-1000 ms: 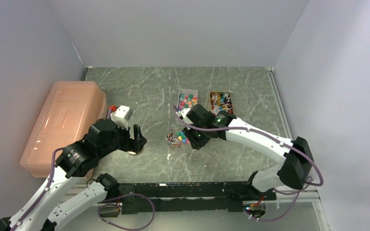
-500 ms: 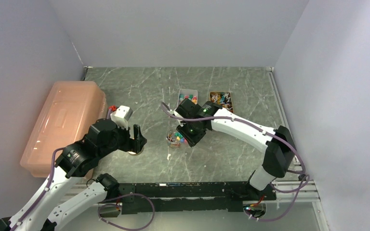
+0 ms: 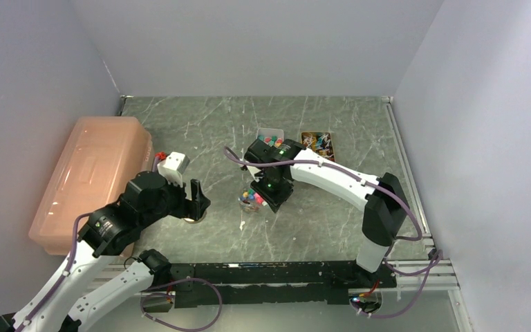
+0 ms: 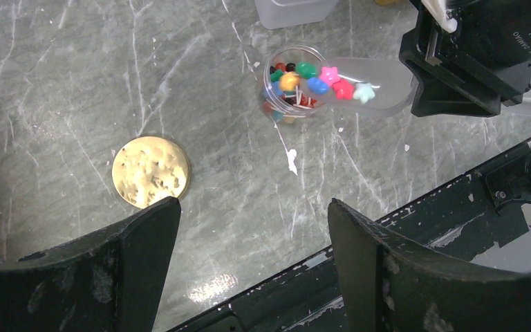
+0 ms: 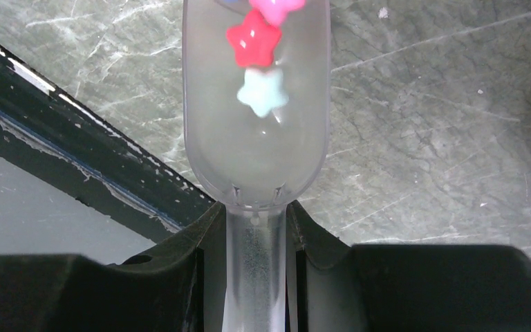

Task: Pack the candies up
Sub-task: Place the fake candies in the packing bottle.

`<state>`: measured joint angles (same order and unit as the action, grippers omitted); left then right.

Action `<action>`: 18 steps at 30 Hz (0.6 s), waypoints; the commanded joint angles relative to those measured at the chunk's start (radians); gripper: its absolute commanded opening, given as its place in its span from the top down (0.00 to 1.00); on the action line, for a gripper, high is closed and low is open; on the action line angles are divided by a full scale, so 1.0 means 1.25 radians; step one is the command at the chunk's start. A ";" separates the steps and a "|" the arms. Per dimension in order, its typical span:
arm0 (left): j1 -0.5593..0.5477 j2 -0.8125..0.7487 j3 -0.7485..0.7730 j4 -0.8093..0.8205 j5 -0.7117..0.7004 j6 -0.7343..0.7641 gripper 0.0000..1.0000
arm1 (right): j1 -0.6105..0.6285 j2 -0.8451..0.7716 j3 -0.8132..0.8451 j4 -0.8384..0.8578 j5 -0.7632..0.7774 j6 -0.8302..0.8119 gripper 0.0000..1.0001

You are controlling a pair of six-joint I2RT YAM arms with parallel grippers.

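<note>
Your right pincer (image 5: 254,225) is grasping the stem of a clear plastic scoop (image 5: 256,138), with its two black fingers (image 5: 197,242) pressing on either side of that stem. The scoop's bowl is reaching straight out ahead of the pincer. Some of the candies (image 5: 252,40) are lying in it: a pale blue star nearest the pincer, a red star just beyond it, and a pink one at the far end. The tip of the bowl is meeting the mouth of a small clear jar (image 4: 292,84) just ahead of this pincer, and more candies in mixed colours are sitting heaped inside the jar. Farther beyond the pincer, a white tray (image 3: 271,129) is holding further candies, and a second tray (image 3: 317,142) of darker pieces is sitting beside it.

You are keeping nothing in your left pincer (image 4: 252,207); it is hanging released, jaws standing wide apart above the grey marbled table (image 4: 55,83). A round gold disc (image 4: 151,171) is lying flat just ahead of one of its fingers, and the jar is standing farther ahead, well apart from the disc. A small white box (image 3: 174,164) is sitting on the wrist of this pincer, and a large translucent orange bin (image 3: 90,176) is lying off to its outer side.
</note>
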<state>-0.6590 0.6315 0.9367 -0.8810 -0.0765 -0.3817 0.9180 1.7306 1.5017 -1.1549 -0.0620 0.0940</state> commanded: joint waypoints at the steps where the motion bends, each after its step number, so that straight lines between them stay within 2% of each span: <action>1: -0.003 -0.011 0.012 0.018 0.000 0.000 0.16 | 0.000 0.002 0.047 -0.048 -0.008 0.008 1.00; 18: -0.003 -0.024 0.012 0.019 0.003 0.002 0.16 | -0.036 -0.014 0.046 -0.080 -0.082 0.021 1.00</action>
<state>-0.6590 0.6113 0.9367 -0.8810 -0.0765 -0.3817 0.8864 1.7409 1.5383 -1.2335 -0.1165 0.1078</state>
